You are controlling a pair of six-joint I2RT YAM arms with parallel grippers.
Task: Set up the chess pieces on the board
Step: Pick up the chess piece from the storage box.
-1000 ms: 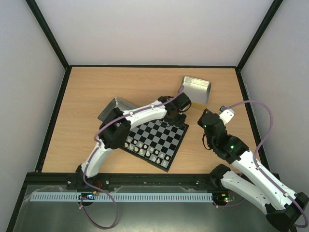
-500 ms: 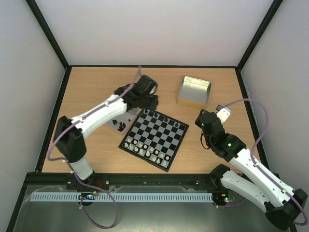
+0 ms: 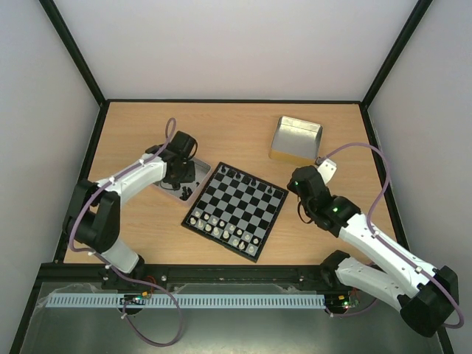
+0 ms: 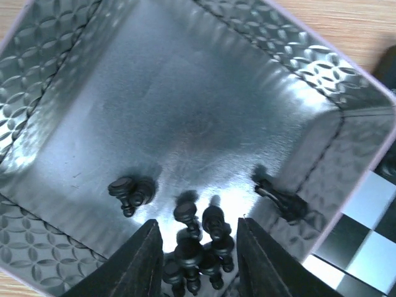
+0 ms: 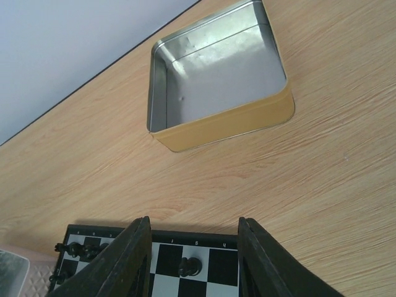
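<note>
Several black chess pieces lie clustered in the left metal tray. My left gripper hangs open just above them, one finger on each side of the cluster, touching none that I can see. Two black pieces lie together apart to the left and another leans on the tray wall. The board carries a few black pieces along its far edge. My right gripper is open and empty over the board's right corner, with a black piece standing on a square beyond its fingers.
Pale pieces stand along the board's near edge. A gold-sided metal tin sits on the wooden table beyond the board, with nothing visible inside it. The left tray touches the board's left corner.
My left arm has swung from the board's far corner leftward and down over the tray. My right gripper has edged left toward the board's right corner.
</note>
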